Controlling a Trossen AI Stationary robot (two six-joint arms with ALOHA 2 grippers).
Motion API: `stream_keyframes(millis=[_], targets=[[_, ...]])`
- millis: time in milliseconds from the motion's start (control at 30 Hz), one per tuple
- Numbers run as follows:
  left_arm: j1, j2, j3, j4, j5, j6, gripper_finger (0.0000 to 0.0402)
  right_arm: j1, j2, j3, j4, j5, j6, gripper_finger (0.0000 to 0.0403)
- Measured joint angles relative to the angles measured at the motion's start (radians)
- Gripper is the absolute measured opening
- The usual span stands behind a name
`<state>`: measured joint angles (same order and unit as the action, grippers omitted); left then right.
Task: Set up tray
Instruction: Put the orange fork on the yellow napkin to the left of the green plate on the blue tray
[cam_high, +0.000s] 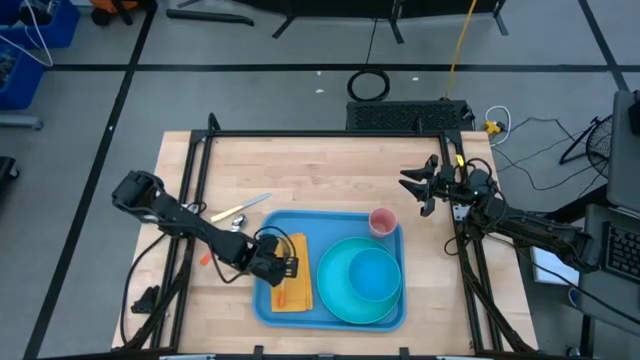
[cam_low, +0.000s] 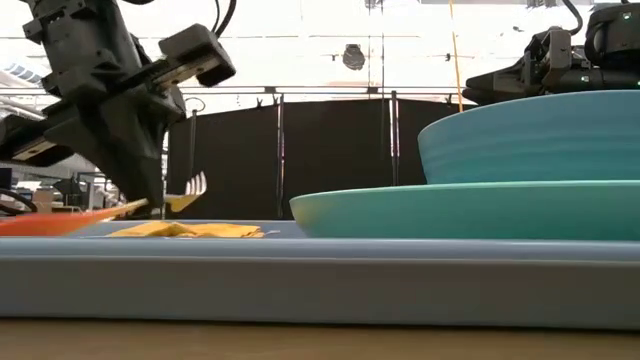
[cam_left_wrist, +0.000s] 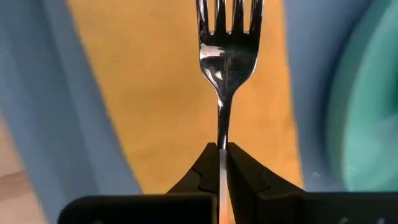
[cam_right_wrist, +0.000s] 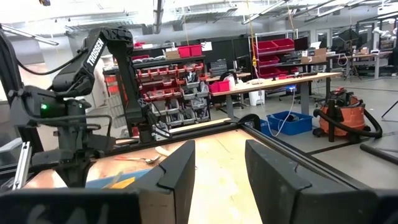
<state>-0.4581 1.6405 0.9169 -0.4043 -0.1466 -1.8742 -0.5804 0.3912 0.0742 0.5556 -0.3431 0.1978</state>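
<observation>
Left wrist view: my left gripper (cam_left_wrist: 222, 152) pinches a fork (cam_left_wrist: 227, 56) by its handle, fingers pressed on the metal.
Fork hangs over the yellow napkin (cam_high: 292, 283) at the left side of the tray (cam_high: 265, 305), which sits mid-table toward the near edge. Teal plate (cam_high: 335, 295) and bowl (cam_high: 375, 275) fill its right half; pink cup (cam_high: 382, 221) at the far right corner. My right gripper (cam_right_wrist: 217, 165) waits spread, far right of the table.

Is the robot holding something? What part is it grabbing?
Yes. The left gripper is pinching a silver fork by its thin handle, over the yellow napkin on the tray. The right gripper holds nothing.
</observation>
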Motion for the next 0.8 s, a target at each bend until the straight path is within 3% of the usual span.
stream_keyframes(millis=[800], targets=[[-0.002,0.001,0.001,-0.056,0.051,-0.038,0.0018,0.0,0.0,0.0,0.0,0.0,0.0,0.013]])
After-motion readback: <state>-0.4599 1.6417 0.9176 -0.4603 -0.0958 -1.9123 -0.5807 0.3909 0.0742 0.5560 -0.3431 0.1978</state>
